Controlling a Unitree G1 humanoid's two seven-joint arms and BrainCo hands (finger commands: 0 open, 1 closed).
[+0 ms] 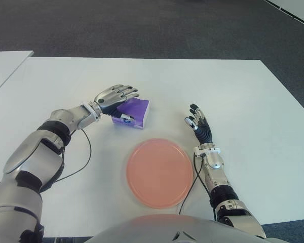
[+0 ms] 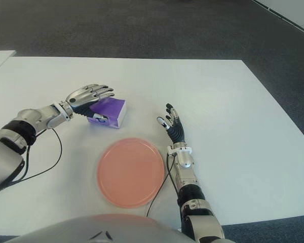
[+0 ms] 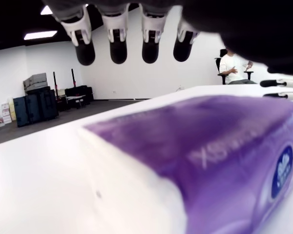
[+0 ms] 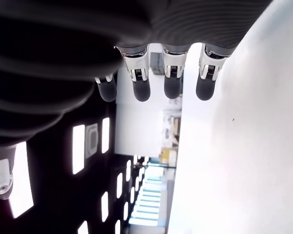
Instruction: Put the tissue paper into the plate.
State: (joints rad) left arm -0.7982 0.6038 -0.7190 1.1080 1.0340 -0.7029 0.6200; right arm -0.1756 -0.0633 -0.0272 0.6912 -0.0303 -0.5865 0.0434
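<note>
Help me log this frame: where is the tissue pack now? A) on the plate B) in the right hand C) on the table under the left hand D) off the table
C: the tissue pack lies on the table beyond the plate, with the left hand open over it; the right hand is open and holds nothing.

The tissue pack (image 1: 133, 113) wears a glossy purple plastic wrap with white ends. Just beside it, the plate (image 1: 159, 172) looks like smooth, matt salmon plastic. The table (image 1: 253, 101) is a smooth matt white. The left hand (image 1: 115, 96) over the pack is brushed silver metal with black rubbery fingertips (image 3: 118, 51).
</note>
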